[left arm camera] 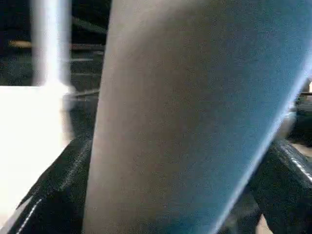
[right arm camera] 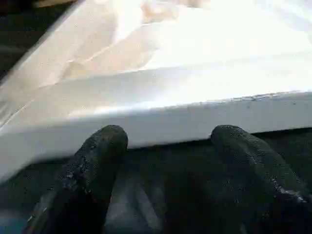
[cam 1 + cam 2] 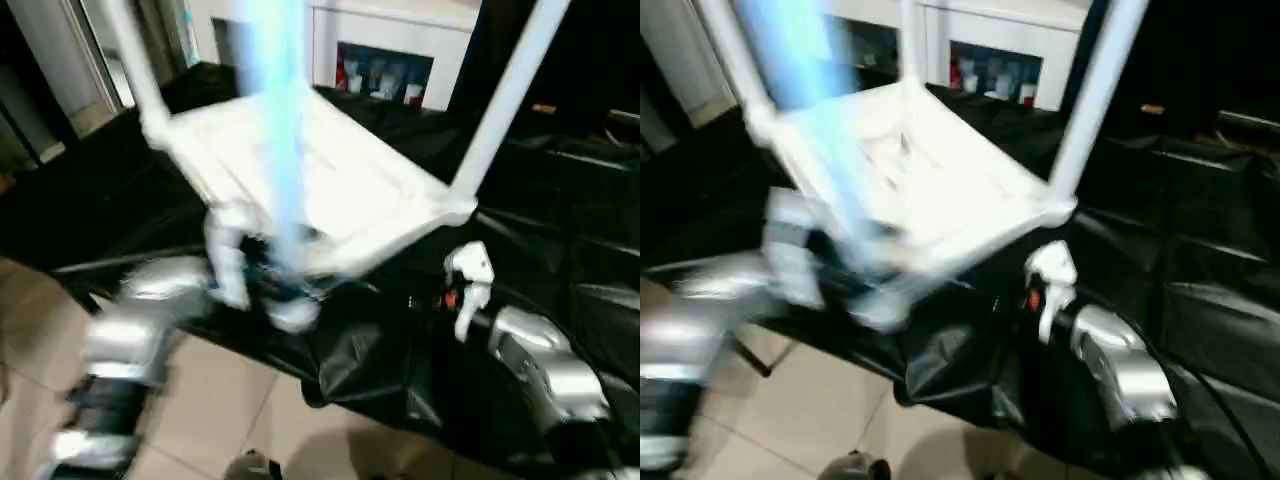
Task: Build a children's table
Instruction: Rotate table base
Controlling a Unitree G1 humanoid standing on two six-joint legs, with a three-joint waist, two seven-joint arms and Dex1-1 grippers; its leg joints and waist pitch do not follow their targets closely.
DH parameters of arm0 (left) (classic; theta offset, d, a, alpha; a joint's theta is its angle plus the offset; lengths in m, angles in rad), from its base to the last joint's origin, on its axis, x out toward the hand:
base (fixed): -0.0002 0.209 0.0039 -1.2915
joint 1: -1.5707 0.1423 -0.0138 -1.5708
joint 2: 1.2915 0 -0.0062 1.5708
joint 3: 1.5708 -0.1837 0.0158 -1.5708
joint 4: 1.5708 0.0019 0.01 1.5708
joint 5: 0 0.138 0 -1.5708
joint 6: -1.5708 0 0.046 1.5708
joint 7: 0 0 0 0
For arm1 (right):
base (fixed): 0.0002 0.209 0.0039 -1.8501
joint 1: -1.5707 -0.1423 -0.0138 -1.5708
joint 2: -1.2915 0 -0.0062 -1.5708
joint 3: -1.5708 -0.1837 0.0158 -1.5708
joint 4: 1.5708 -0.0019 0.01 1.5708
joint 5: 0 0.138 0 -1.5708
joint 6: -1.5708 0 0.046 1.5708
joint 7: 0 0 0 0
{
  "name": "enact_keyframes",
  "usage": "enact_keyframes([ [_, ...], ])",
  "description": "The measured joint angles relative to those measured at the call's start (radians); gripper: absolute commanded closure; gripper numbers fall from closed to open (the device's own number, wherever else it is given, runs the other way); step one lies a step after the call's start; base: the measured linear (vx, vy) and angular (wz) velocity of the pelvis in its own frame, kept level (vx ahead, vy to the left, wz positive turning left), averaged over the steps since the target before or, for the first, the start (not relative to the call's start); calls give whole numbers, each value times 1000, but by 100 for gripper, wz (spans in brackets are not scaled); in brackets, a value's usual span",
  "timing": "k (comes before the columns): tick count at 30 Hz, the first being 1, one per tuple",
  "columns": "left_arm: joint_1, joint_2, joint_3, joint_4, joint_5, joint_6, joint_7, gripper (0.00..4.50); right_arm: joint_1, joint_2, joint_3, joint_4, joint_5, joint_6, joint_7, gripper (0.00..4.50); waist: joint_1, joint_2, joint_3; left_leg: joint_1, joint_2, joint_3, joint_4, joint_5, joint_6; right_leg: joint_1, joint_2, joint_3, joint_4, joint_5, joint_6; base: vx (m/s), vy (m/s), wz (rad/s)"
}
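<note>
Left eye view: the children's table [image 3: 330, 190] lies upside down on the black cloth [image 3: 560, 200], its rimmed underside facing up and legs rising from its corners. One leg [image 3: 280, 130], smeared by blur, is held in the air in front of the near corner with its long axis close to upright, and the left gripper [image 3: 275, 280] sits at its foot, so the left arm is the nearer one to that leg. The right gripper [image 3: 468, 285] hangs just below the right-hand corner of the top, where another leg [image 3: 510, 90] leans up and away.

Right eye view: the same layout; the right gripper [image 3: 1048, 285] is close under the corner of the tabletop [image 3: 930, 190], apart from it as far as I can judge.

Left wrist view: the leg [image 1: 195, 117] runs up between the two black fingers [image 1: 53, 185], which stand wide on either side of it; it looks pinched there, though blur hides the contact itself.

Right wrist view: both fingertips [image 2: 100, 156] are spread with nothing between them, and the white rim [image 2: 195, 122] of the top lies straight ahead across them, just beyond the tips.
</note>
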Motion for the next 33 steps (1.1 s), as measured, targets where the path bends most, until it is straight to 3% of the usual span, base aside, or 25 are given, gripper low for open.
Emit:
enact_keyframes([
  [4, -56, -59, -42, 83, 46, -40, 17, 8, -35, 19, 4, 74, -37, -35, -55, 118, -24, 11, -1, -2, 0, -3, 0, 0, 0, -2, 2, -1, 0, -1, 2, 0, 0, 0],
  [10, -144, -143, -67, 234, 127, -128, 95, 8, -69, 38, 22, 144, -102, -88, -116, 118, -52, 14, -1, -5, 0, -7, 0, 0, 0, -4, 3, -2, -1, -1, 2, 0, 0, 0],
  [21, -223, -294, -67, 443, 213, -310, 284, 8, -83, -1, -36, 176, -114, -153, -171, 118, -45, 16, -1, -7, 0, -7, 0, 3, 6, -3, 3, -3, -3, -1, 2, 0, 0, 0],
  [26, -214, -292, -27, 461, 215, -367, 333, 8, -51, -15, -101, 67, -74, -143, -195, 118, -46, 18, -2, -7, 0, -7, 0, 5, 10, -3, 3, -3, -4, -1, 2, 0, 0, 0],
  [33, -29, -197, 48, 344, 162, -366, 325, 8, 7, -6, -142, -56, -53, -119, -283, 118, -64, 24, -12, -4, 1, -8, 0, 5, 8, -3, 4, -4, 0, -1, 2, 0, 0, 0],
])
